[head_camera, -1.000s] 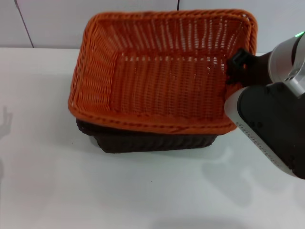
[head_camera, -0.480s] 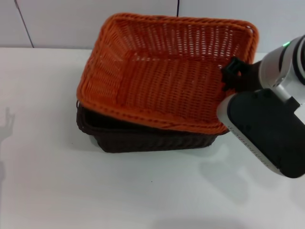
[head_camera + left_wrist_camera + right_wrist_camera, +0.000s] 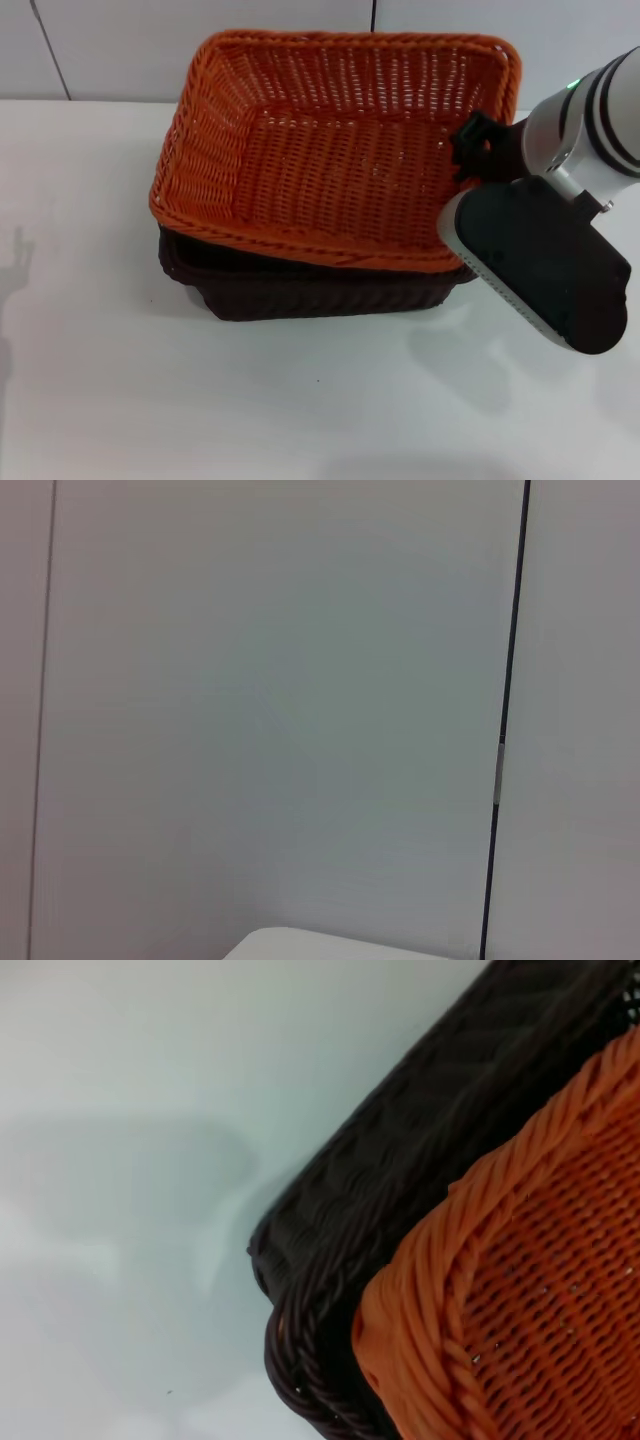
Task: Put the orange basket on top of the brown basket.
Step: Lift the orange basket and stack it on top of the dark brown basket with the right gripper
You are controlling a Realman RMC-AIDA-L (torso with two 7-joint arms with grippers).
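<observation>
The orange basket (image 3: 330,170) lies on top of the brown basket (image 3: 300,292) in the head view, slightly tilted, its right side raised a little and its left side overhanging the brown rim. My right gripper (image 3: 470,150) is at the orange basket's right rim and is shut on it. The right wrist view shows the orange basket's braided corner (image 3: 540,1290) above the brown basket's rim (image 3: 400,1180). My left gripper is out of view; its wrist camera faces only a pale wall.
Both baskets stand on a white table (image 3: 300,410) near its back edge, with a panelled wall (image 3: 120,40) just behind. My right arm's large black-and-white link (image 3: 540,270) hangs over the table at the right of the baskets.
The orange basket has come down and shifted slightly left onto the brown basket, levelling out. My right arm has moved left and down with it.
</observation>
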